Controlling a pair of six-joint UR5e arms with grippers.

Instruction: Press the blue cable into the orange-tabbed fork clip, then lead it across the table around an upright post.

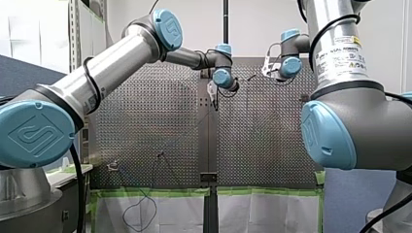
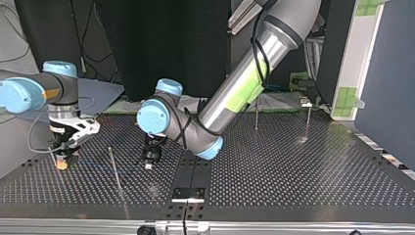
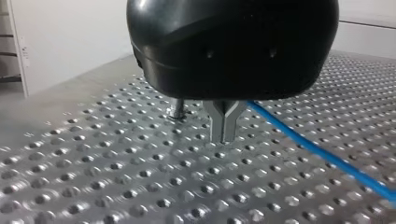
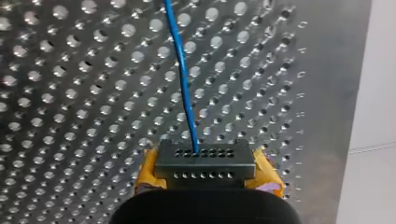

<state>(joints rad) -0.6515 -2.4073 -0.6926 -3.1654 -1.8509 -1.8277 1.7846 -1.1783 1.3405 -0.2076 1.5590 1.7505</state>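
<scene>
Left gripper (image 3: 224, 136): black body, metal fingers (image 3: 218, 122) shut tip to tip, tips down at the table surface. No clear grip on anything, with the blue cable (image 3: 322, 151) passing close beside and behind the fingers. Right gripper (image 2: 65, 152): low over the table at the top view's left. Gap between its fingers hidden in the right wrist view, so open or shut cannot tell.

Perforated table (image 2: 293, 171) under both arms. Left arm in from the top view's upper right, reaching past the middle seam. Right arm in from the left edge.

Three thin upright posts: one (image 2: 115, 171) between the two grippers, two more (image 2: 257, 115) and (image 2: 308, 117) well apart at the far right.

Blue cable stretched above the table, running from the right gripper across toward the left gripper. In the right wrist view, straight ahead from a grey holed block (image 4: 205, 163) at the gripper's front, its end at the block's upper row of holes.

Orange part (image 2: 61, 165) directly under the right gripper, touching the table, and showing on both sides of the grey block. Clip tab or finger pad: cannot tell.
</scene>
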